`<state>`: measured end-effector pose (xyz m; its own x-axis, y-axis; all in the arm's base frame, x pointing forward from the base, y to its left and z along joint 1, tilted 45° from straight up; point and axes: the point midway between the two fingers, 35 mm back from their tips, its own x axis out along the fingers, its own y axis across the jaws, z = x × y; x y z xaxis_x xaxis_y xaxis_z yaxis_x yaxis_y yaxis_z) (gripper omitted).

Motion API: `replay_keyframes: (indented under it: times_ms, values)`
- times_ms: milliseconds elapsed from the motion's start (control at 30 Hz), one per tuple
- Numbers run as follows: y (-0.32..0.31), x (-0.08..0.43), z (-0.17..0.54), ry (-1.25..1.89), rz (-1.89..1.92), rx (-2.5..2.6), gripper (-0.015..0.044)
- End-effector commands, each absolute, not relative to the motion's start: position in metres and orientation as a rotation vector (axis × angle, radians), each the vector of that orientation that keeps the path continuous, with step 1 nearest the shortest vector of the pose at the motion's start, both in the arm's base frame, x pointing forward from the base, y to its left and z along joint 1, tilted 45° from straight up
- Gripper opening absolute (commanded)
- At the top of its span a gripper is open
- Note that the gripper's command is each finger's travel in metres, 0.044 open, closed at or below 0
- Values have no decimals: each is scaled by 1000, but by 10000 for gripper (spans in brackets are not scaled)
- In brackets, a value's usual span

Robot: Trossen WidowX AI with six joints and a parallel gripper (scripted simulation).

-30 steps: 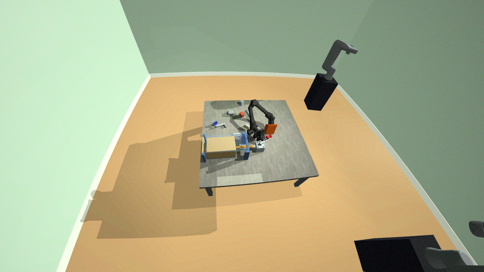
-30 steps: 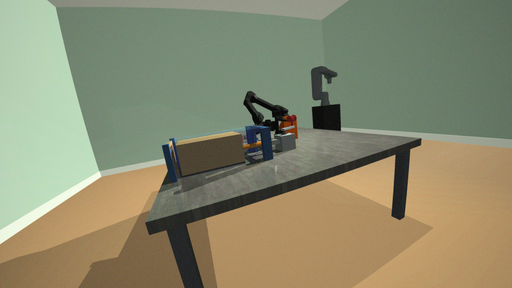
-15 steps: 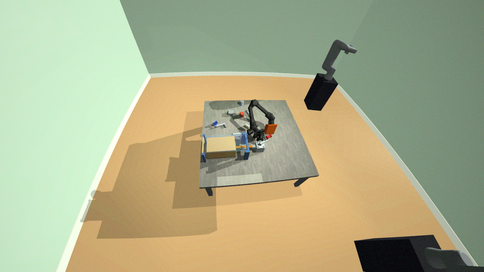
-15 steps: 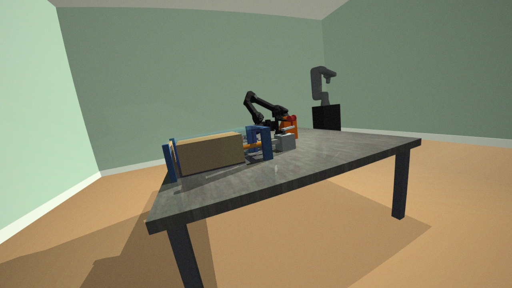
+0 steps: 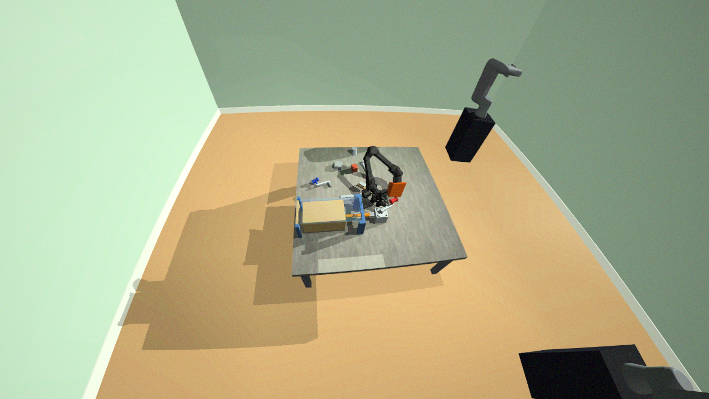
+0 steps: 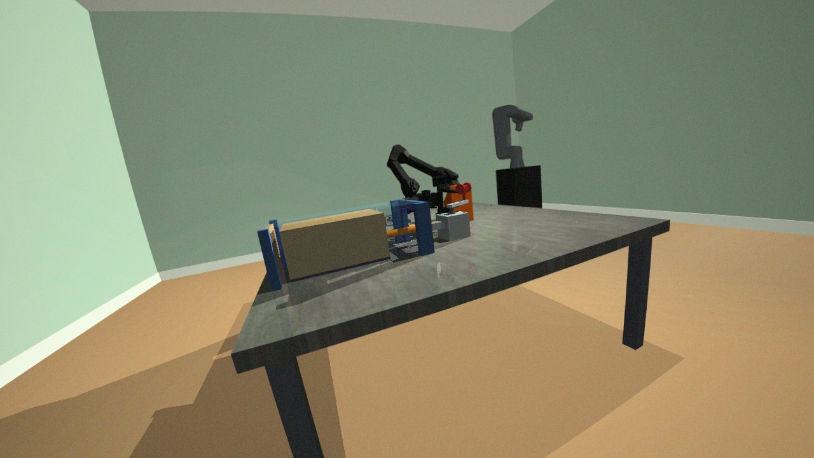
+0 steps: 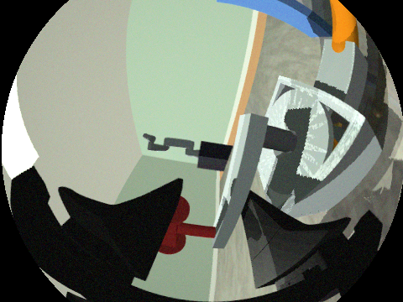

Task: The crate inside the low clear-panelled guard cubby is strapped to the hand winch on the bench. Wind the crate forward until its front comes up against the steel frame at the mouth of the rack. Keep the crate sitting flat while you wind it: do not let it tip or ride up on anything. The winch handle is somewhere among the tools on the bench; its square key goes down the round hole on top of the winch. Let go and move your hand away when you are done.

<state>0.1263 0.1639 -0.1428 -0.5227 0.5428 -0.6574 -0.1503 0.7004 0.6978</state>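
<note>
The winch handle has a grey crank arm (image 5: pixel 386 209) (image 6: pixel 458 203) (image 7: pixel 243 168) and a red knob (image 5: pixel 394 200) (image 6: pixel 463 187) (image 7: pixel 178 243). Its dark key reaches down to the top hole of the grey winch (image 5: pixel 381 218) (image 6: pixel 455 226) (image 7: pixel 348 172); its exact depth is hidden. My gripper (image 5: pixel 383 202) (image 7: pixel 211 188) is partly open, with its black fingers apart on either side of the crank, near the knob end. The tan crate (image 5: pixel 323 211) (image 6: pixel 336 245) sits flat inside the cubby, a gap behind the blue mouth frame (image 5: pixel 361 227) (image 6: pixel 425 228). An orange strap (image 6: pixel 401 231) (image 7: pixel 344 25) runs towards the winch.
An orange upright block (image 5: pixel 396 189) (image 6: pixel 465 205) stands close behind the winch. A blue-headed tool (image 5: pixel 315 180), a grey block (image 5: pixel 337 165), a red block (image 5: pixel 354 168) and a pale cup (image 5: pixel 354 151) are on the bench's far part.
</note>
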Motion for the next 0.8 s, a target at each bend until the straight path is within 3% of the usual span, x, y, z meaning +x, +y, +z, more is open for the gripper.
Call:
replay_keyframes:
  times_ms: [0,767]
  values:
    - [162,128,-146,1938,898,303,240]
    - [160,130,-149,1938,898,303,240]
